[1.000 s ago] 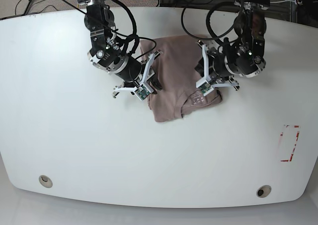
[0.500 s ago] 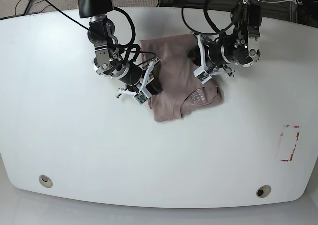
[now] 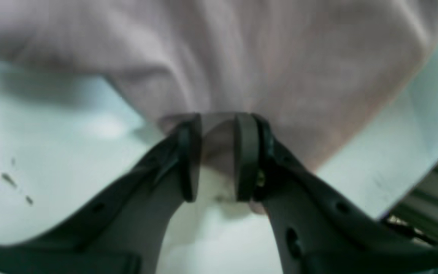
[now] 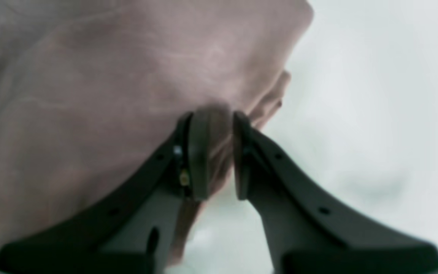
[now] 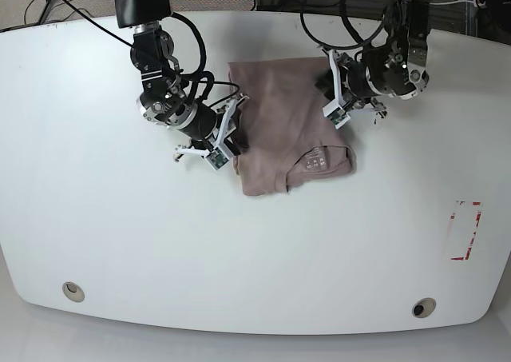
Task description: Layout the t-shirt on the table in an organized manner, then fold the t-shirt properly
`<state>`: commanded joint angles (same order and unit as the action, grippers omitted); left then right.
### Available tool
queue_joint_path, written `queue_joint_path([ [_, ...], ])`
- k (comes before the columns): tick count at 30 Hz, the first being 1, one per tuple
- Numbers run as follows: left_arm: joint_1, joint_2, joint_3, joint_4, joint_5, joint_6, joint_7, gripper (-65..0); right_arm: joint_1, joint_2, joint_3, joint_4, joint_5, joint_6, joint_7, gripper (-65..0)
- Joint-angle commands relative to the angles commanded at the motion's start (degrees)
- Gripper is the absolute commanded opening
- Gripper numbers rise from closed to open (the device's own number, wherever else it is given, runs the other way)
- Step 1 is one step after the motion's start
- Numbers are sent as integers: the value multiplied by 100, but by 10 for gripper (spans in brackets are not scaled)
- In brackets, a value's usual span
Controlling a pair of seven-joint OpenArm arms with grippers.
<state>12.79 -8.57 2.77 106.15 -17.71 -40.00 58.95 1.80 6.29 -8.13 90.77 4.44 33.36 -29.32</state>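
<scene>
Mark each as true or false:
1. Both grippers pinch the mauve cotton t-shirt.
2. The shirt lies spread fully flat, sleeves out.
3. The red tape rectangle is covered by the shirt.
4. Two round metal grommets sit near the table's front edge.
1. True: left gripper and right gripper each clamp a fold of the mauve cotton t-shirt.
2. False: it is bunched into a folded bundle.
3. False: the red tape rectangle lies bare, apart from the shirt.
4. True: left grommet, right grommet on the glossy white table.
</scene>
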Motion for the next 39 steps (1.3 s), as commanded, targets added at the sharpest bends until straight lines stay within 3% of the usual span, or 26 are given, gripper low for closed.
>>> queue_joint_path([
  [6, 0, -9, 0, 62, 0, 0, 0, -524, 316, -264, 9, 185, -53, -9, -475, -200],
  [8, 0, -9, -9, 70, 0, 0, 0, -524, 396, -334, 9, 53, -53, -9, -484, -157],
  [10, 9, -18, -9, 70, 0, 0, 0, -524, 519, -387, 9, -149, -53, -9, -484, -155],
  [16, 79, -158, -237, 79, 0, 0, 9, -524, 1002, -422, 9, -993, 0, -9, -457, -200],
  [22, 167, -167, -571, 88, 0, 0, 9, -524, 1301, -422, 9, -1723, 0, -9, -9, -217],
  [27, 237, -176, -888, 79, 0, 0, 9, -524, 1442, -422, 9, -2040, 0, -9, 97, -235],
  [29, 237, -176, -1029, 79, 0, 0, 9, -524, 1442, -422, 9, -2057, 0, -9, 105, -290],
  [36, 237, -176, -1327, 70, 9, 0, 193, -524, 1442, -422, 9, -2057, 0, 26, 97, -628],
  [39, 237, -176, -1371, 53, 9, 0, 193, -524, 1424, -422, 9, -2013, 0, 35, 79, -645],
])
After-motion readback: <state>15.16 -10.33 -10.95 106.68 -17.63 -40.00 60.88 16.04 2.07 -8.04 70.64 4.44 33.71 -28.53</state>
